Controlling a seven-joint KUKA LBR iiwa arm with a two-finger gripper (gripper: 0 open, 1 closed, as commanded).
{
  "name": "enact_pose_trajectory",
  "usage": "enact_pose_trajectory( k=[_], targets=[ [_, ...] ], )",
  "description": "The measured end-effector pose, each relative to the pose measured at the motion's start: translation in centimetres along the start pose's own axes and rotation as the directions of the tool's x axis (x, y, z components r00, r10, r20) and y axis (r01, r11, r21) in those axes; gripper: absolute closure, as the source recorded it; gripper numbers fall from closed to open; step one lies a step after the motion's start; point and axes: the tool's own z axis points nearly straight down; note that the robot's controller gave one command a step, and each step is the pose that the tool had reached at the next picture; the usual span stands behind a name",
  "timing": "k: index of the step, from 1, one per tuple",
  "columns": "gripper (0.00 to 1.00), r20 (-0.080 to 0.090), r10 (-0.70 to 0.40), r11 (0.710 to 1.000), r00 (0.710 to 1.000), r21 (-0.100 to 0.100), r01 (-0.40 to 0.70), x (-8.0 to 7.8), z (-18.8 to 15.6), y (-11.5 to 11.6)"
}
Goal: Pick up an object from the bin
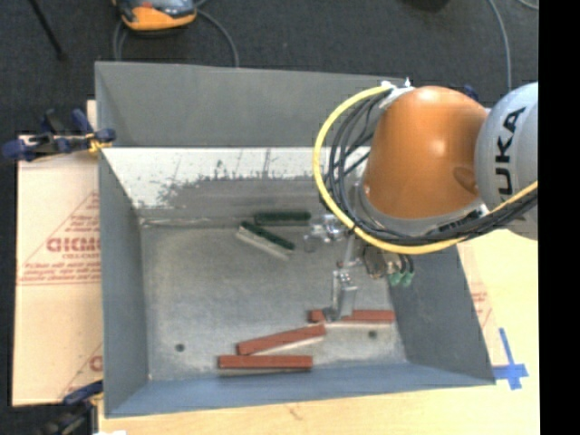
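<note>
The grey metal bin [227,107] took up most of the camera view, its floor largely bare on the left. From the right the KUKA arm [512,143] reached in over the far right part of the bin, its rounded orange cover [421,157] ringed by looped cables [328,166]. Three flat reddish-brown bars lay near the front wall: the front bar [265,362] lay parallel to that wall, the slanted bar [281,339] just behind it rose toward the right, and the right-hand bar [372,316] lay level, close to the right wall. Toward the back wall lay two slimmer sticks close together, a dark green stick [283,217] and, in front of it, a dark green stick with a pale side [263,238], set at a slant. Below the orange cover the gripper [337,314] hung down to the floor, its tip at the left part of the right-hand bar (near the slanted bar's upper end). Whether the gripper was released or clenched could not be told, nor whether it had the bar in its grasp.
</note>
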Motion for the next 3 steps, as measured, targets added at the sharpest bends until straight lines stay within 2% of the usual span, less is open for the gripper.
enact_pose_trajectory(
  k=[1,2,3],
  targets=[
    [0.0,0.006,0.015,1.0,1.0,-0.001,-0.015,1.4,5.2,-2.7],
    [0.0,0.005,-0.094,0.996,0.996,0.002,0.094,0.4,12.0,-5.2],
    [1.0,-0.001,-0.136,0.991,0.991,-0.002,0.136,0.9,17.2,-4.7]
  ],
)
